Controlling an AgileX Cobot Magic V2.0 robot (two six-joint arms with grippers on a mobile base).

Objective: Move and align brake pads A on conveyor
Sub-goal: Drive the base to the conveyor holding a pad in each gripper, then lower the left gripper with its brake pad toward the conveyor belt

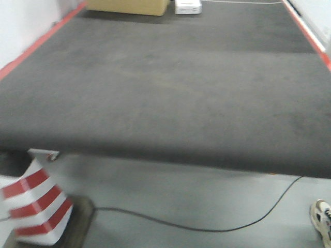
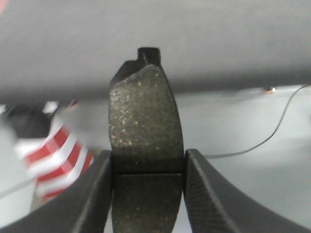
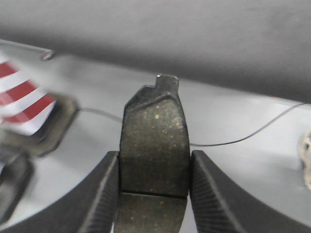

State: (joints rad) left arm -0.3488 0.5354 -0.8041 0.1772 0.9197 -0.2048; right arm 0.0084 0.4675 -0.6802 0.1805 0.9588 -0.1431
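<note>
Two held | left brake pad [image 2: 146, 131] between jaws | right brake pad [image 3: 154, 145] likewise

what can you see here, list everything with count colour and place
belt: one, dark grey with red edge stripes, fills the front view
brake pads: two, dark grey, speckled, one in each wrist view
cardboard box: one, tan, far end of belt
white box: one, beside the cardboard box
cone: one, red and white stripes, floor, near left
cable: one, black, floor
shoe: one, white, near right
left gripper: one, black, clamping a pad
right gripper: one, black, clamping a pad
</note>
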